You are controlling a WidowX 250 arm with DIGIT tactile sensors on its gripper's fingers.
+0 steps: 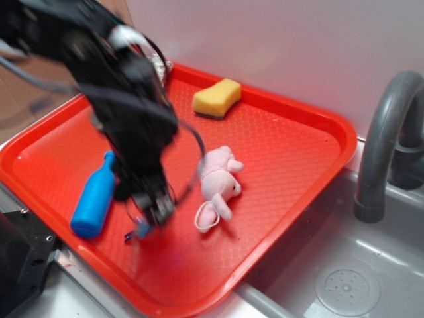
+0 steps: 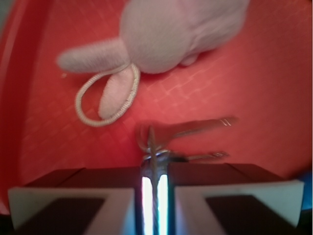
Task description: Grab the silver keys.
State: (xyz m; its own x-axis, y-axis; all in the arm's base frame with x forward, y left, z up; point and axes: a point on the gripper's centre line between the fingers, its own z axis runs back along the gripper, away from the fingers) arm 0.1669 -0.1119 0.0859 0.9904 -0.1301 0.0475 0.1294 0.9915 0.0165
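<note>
Your gripper [image 2: 154, 188] has its jaws nearly closed, pinching the ring end of the silver keys [image 2: 188, 129]. The blades trail out to the side, low over the red tray [image 1: 278, 139], near edge, beside the blue bottle [image 1: 96, 199]. Ring grip looks thin, so they may swing.

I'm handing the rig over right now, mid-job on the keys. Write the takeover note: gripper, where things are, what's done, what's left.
Gripper: jaws nearly closed, pinching the ring end of the silver keys; key blades stick out past the fingertips over the red tray.
Whether the keys are lifted off the tray cannot be told.
Nearby: pink plush toy just beyond the keys, blue bottle lying beside the gripper, yellow sponge at the far edge.
Done: reach and close on the keys.
Left: confirm the grip is secure and raise them.
</note>
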